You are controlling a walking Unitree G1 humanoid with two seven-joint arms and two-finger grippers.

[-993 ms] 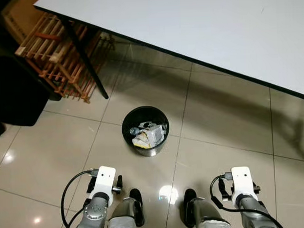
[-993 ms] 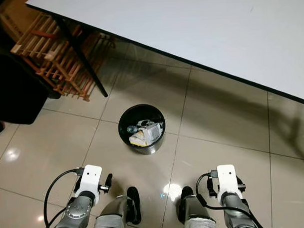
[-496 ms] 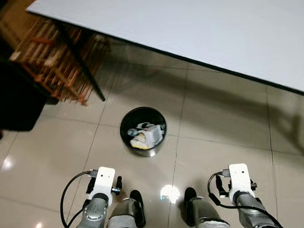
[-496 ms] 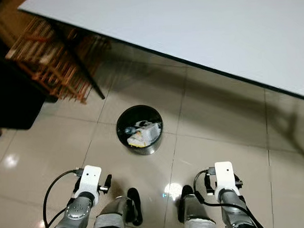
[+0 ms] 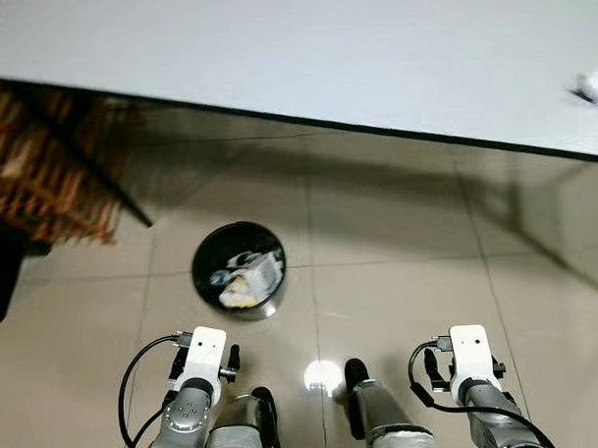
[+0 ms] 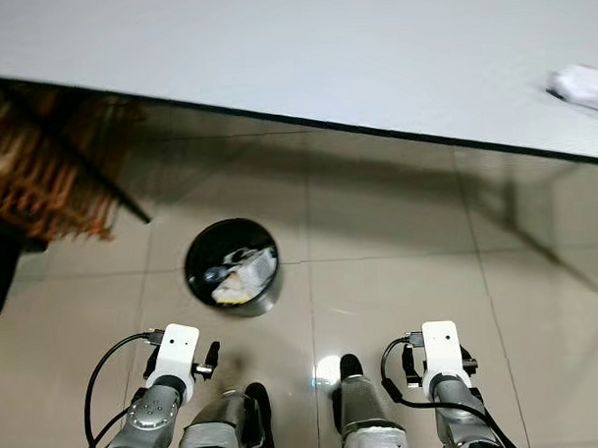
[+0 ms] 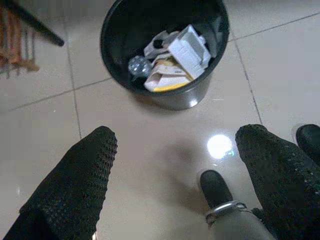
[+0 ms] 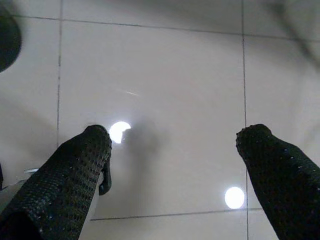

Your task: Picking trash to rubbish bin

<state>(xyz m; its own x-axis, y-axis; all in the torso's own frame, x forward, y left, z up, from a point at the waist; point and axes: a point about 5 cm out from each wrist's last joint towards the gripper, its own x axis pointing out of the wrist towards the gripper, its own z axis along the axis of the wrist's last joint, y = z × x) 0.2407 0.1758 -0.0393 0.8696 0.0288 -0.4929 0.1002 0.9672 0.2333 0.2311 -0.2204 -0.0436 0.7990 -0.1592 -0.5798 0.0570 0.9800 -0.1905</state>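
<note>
Two silver arms end in white rectangular wrist blocks, each with a looping black cable at nine o'clock. The left gripper and right gripper have long black fingers with dimpled texture. Silver legs end in black feet.

Head and wrist views downward, floorward

Right hand fingers spread, empty, above glossy floor tiles

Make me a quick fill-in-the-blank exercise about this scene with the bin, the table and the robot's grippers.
1. The black rubbish bin stands on the tiled ____.
2. The fingers of the left gripper are ____, holding nothing.
3. A crumpled white piece of trash lies on the white ____.
4. The bin already holds some ____.

Missing words: floor; open; table; trash
</note>
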